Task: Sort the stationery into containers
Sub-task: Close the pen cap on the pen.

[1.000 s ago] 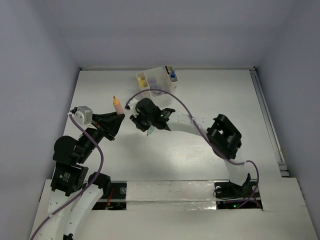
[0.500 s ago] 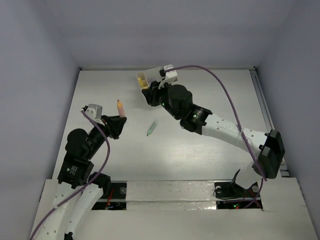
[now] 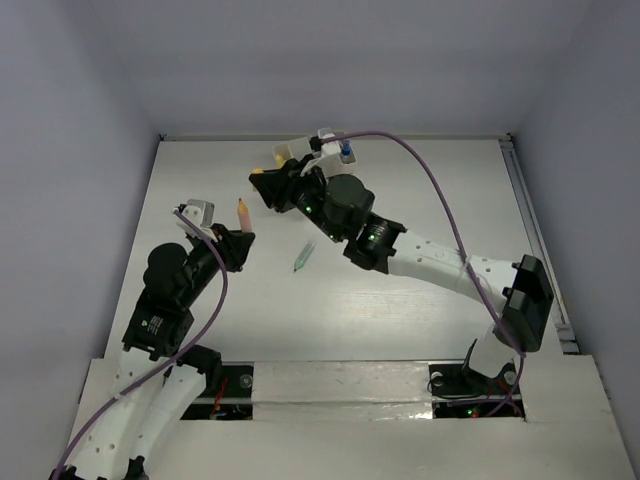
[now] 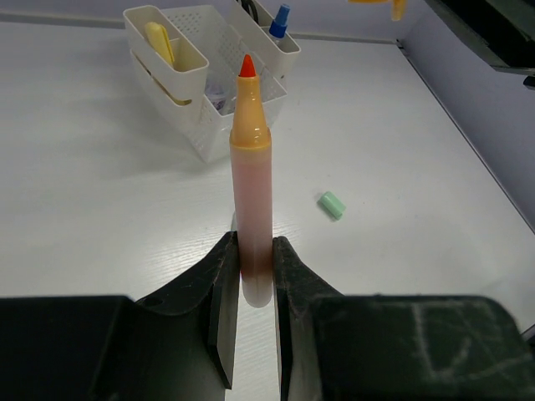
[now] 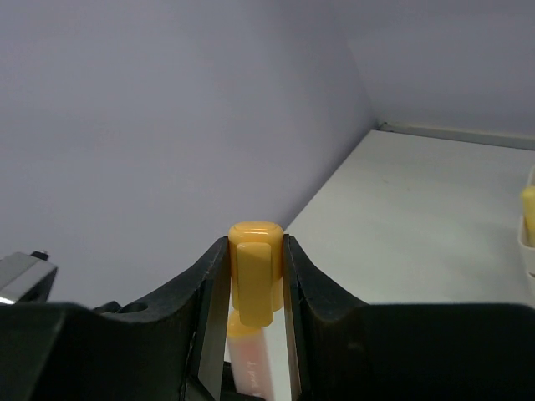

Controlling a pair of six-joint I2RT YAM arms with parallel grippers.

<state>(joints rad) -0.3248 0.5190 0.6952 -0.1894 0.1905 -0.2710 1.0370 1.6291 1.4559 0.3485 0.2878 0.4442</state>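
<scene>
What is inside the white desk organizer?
The organizer holds a yellow piece in one end slot and a blue-capped bottle at the far side. A purple item shows through the mesh wall; the compartment floors are hidden.

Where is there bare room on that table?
Free: the right side, between the right arm and the table edge; the near middle, this side of the green marker. Crowded: around the organizer, where the right gripper hovers with a yellow cap.

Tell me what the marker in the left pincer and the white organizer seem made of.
Marker: probably plastic, smooth and semi-glossy; the orange barrel looks translucent. Organizer: probably moulded plastic, cream-white, matte; its walls show a fine perforated grid.
</scene>
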